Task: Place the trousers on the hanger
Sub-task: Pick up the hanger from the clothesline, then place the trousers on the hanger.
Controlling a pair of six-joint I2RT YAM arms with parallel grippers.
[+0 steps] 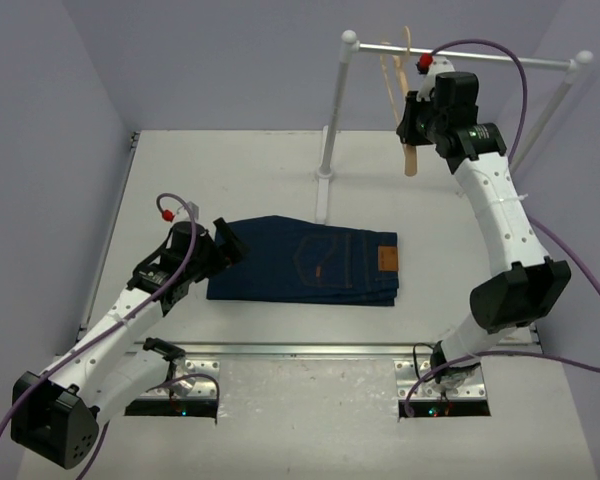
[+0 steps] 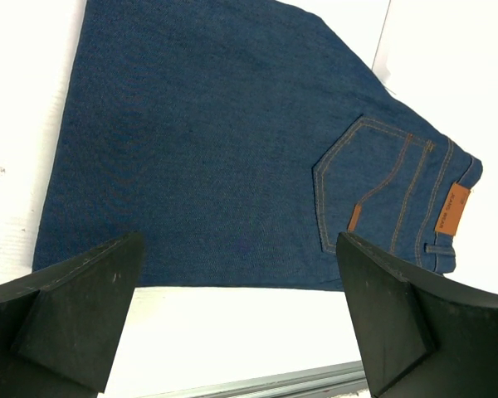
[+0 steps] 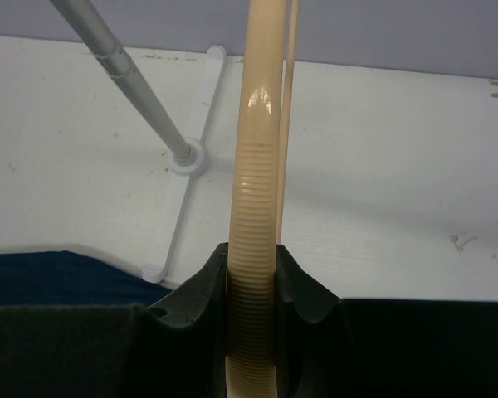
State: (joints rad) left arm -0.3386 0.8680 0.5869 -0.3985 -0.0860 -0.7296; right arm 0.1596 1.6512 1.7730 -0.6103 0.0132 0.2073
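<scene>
Left side: left gripper (image 1: pixel 227 240) hovers at the left end of the trousers (image 1: pixel 310 262), jaws wide apart and holding nothing. In the left wrist view its fingers (image 2: pixel 75 298) stand either side of the near edge of the denim (image 2: pixel 207 141); whether they touch it I cannot tell.

Centre: trousers lie folded flat on the table (image 1: pixel 230 170), waistband patch to the right, not lifted.

Right side, far: right gripper (image 1: pixel 412 125) is clamped on the hanger (image 1: pixel 398 90), low on one arm. The wrist view shows the ribbed wood (image 3: pixel 256 166) pinched between the pads (image 3: pixel 303 290). The hook appears to sit over the rail (image 1: pixel 500 58), near its left post (image 1: pixel 335 110).

Progress, as I judge it: early. Hanger is grasped but not freed from the rail. Trousers are not grasped. Left to do: bring the hanger down, pick up the cloth, drape it over the hanger.
</scene>
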